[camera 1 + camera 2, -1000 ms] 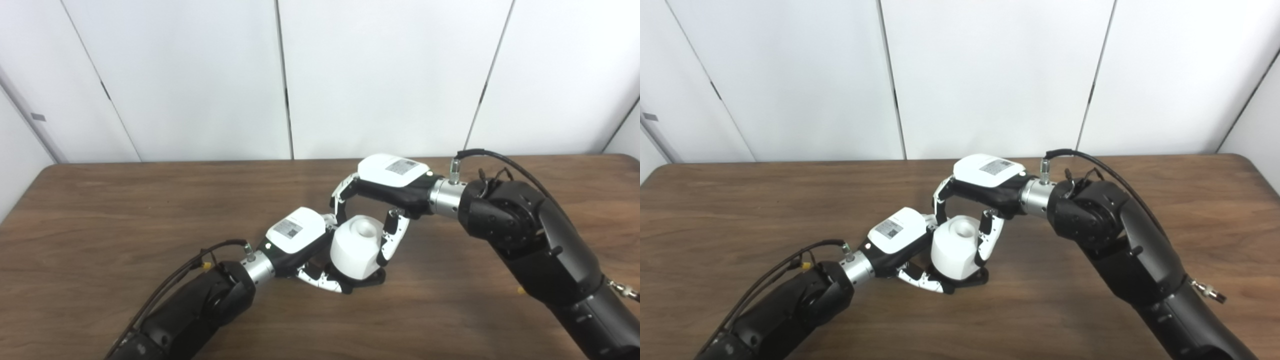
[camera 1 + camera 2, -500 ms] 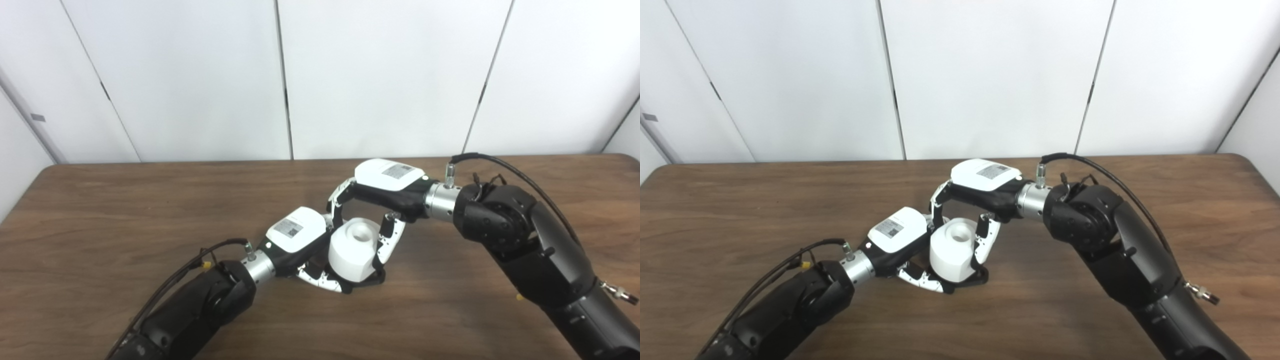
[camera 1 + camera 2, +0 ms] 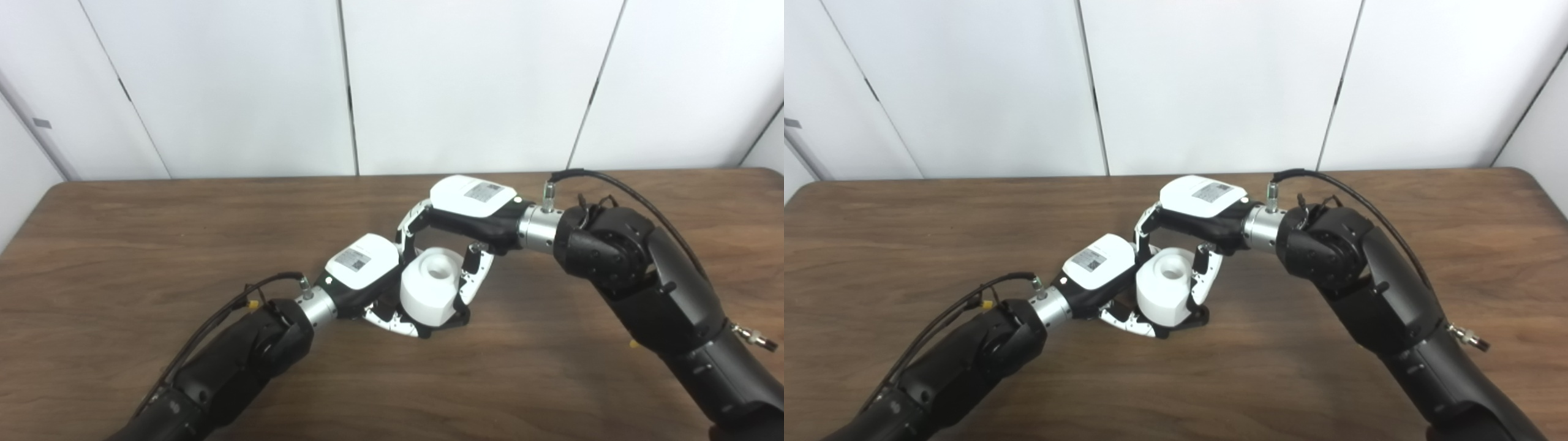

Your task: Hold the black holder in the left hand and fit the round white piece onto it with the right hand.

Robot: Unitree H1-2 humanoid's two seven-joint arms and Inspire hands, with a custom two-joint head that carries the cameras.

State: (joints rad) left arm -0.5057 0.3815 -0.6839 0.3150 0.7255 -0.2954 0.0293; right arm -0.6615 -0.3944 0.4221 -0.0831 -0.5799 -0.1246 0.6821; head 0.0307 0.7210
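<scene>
From my station I saw the round white plastic piece with a hollow in its top (image 3: 430, 285) sitting on the low black holder (image 3: 456, 316), mid-way across the brown wood-grain table (image 3: 122, 245). My left hand (image 3: 367, 278) was curled about the holder's near side, its fingers (image 3: 392, 321) tucked under the white piece. My right hand (image 3: 462, 211) arched over from behind, fingers (image 3: 471, 278) closed against the piece's flanks. White wall panels (image 3: 459, 79) stood behind. Both hands hid most of the holder.
</scene>
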